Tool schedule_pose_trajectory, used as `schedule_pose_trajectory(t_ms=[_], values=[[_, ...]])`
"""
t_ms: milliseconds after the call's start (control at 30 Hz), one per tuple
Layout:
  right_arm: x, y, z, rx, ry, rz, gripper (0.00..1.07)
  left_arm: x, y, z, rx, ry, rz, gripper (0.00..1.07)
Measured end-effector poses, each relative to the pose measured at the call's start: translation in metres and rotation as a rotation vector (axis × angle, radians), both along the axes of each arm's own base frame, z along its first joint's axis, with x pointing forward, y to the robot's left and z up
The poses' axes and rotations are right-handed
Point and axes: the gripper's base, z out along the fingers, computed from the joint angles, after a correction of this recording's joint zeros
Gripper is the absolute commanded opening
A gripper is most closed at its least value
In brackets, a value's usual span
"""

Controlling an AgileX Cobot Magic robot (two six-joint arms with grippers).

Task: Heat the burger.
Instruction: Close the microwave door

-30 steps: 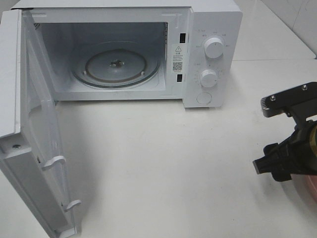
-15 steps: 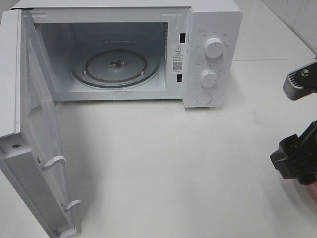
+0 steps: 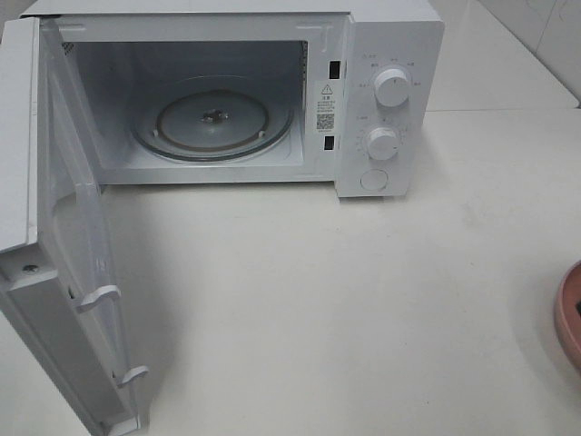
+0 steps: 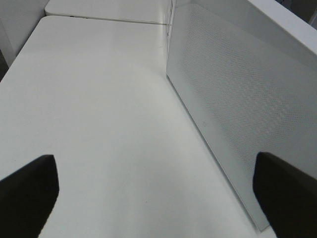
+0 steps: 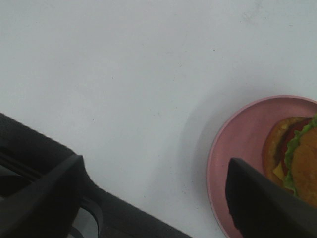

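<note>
The burger (image 5: 296, 158), with a brown bun, green lettuce and red and yellow layers, lies on a round pink plate (image 5: 237, 144); the right wrist view's edge cuts it off. My right gripper (image 5: 153, 198) is open and empty above the table, and one finger (image 5: 262, 206) hangs over the plate's rim. In the high view only the plate's edge (image 3: 570, 313) shows at the far right; the burger and both grippers are out of view there. My left gripper (image 4: 158, 198) is open and empty, high over the table beside the microwave door (image 4: 233, 99).
The white microwave (image 3: 381, 91) stands at the back with its door (image 3: 64, 272) swung wide open to the left. A glass turntable (image 3: 213, 118) lies inside the cavity. The white table (image 3: 318, 300) spreads in front.
My right arm has drawn back to the right and left the high view. The pink plate's edge, which it covered, now shows there.
</note>
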Motion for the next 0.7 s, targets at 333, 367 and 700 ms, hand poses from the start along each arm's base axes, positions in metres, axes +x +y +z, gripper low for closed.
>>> schedule_pose_trajectory(t_ms=[333, 367, 700], values=[[-0.035, -0.018, 0.014, 0.09, -0.07, 0.008, 0.76, 0.0, 0.0, 0.0, 0.0, 0.0, 0.0, 1.0], [-0.038, -0.02, 0.014, 0.098, -0.082, 0.008, 0.76, 0.0, 0.0, 0.0, 0.0, 0.0, 0.0, 1.0], [-0.067, -0.042, -0.002, 0.15, -0.212, -0.061, 0.76, 0.0, 0.0, 0.0, 0.0, 0.0, 0.0, 1.0]])
